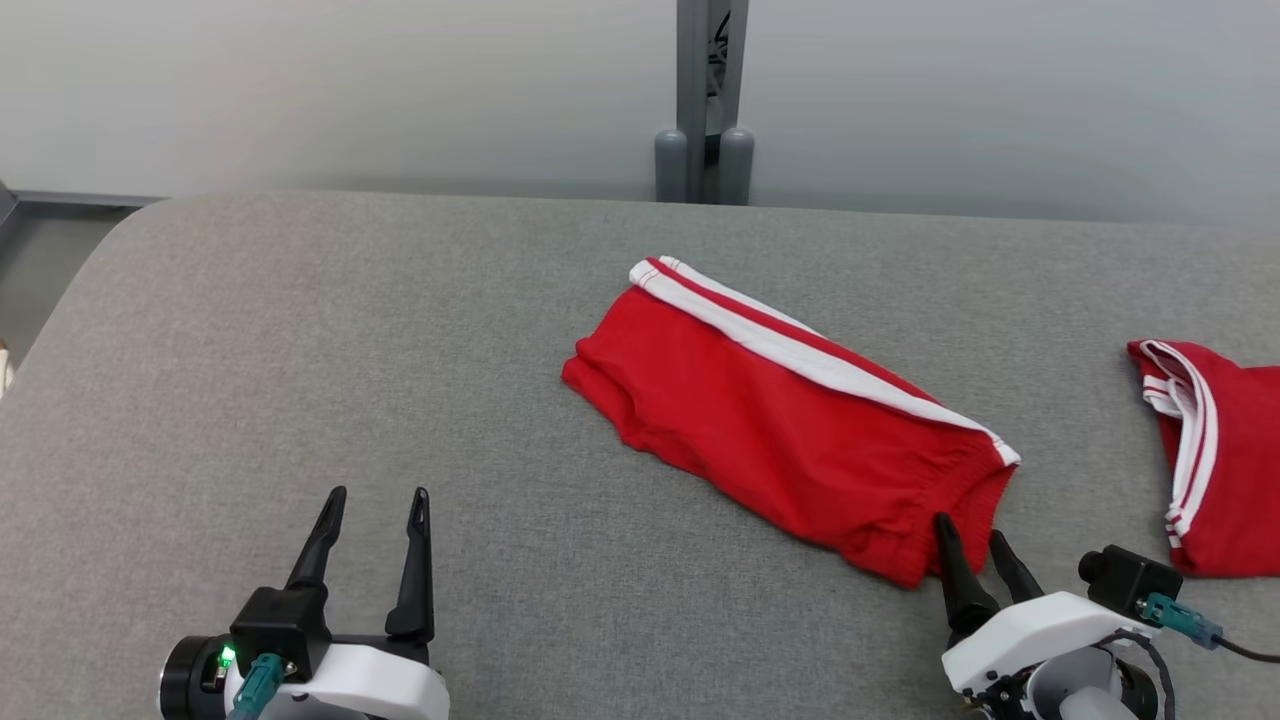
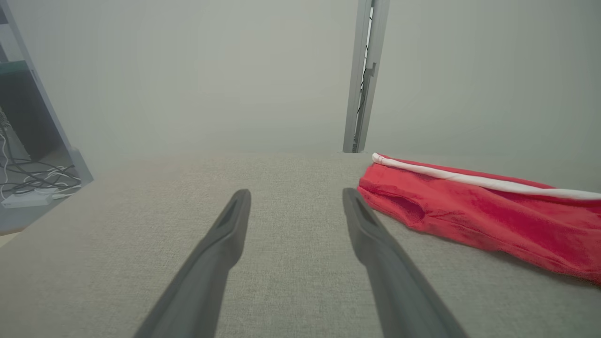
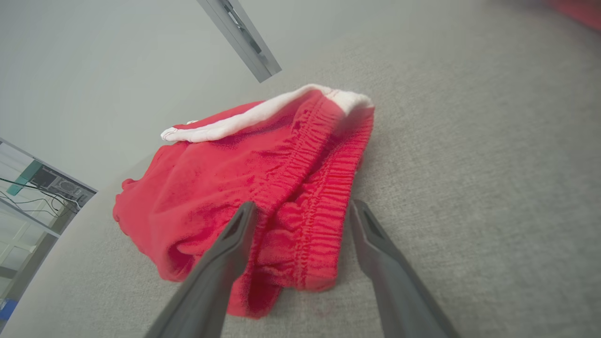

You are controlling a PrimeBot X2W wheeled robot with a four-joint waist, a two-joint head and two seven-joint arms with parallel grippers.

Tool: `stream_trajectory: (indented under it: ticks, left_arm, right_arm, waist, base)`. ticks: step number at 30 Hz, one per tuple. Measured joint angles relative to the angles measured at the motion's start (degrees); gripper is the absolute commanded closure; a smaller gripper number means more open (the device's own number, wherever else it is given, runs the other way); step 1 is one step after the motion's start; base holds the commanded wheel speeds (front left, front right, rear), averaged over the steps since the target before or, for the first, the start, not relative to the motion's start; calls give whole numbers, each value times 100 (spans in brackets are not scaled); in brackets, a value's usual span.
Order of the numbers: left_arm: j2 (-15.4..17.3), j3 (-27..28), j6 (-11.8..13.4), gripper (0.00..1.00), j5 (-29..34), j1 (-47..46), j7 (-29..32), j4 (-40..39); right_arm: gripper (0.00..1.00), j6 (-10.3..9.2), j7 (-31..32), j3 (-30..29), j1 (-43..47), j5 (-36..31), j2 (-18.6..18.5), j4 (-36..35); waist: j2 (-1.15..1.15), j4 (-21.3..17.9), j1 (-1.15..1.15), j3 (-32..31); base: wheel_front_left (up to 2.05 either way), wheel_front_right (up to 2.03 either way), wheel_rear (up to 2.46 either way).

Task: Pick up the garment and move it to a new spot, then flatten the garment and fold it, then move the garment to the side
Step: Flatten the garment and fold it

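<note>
Head view, left to right: left gripper sits over bare tabletop, grey woven fabric. Its fingers are spread wide with nothing between them, well apart from any cloth. Grey metal post stands behind the far edge, centre. The red shorts lie mid-table as a long slanted strip: soft, wrinkled, white stripe along the far side. The gathered elastic waistband is at the near-right end. Right gripper is at that end, fingers wide, not clamped. One finger is over the elastic, the other over table just beside it; contact, can't tell. At far right lies a second red-and-white garment, apart from the shorts.
</note>
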Motion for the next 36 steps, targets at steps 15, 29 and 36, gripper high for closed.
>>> stream_trajectory:
  ticks: [15, 29, 36]
  left_arm:
    - [0, -15, -3, 0, 53, -151, 0, -75]
    - [1, -35, 69, 0, -59, -383, 0, -78]
    - [0, -20, 96, 0, -88, -383, 0, -67]
  right_arm:
    - [0, -21, 129, 587, -782, 1381, -116, 968]
    - [83, -24, 400, 1089, -1473, 2219, -151, 1448]
    - [100, -15, 253, 1178, -1575, 2217, -130, 1626]
  waist:
    - [0, 259, 0, 305]
    - [0, 532, 0, 464]
    - [0, 508, 0, 418]
  base:
    - [0, 0, 0]
    - [0, 0, 0]
    - [0, 0, 0]
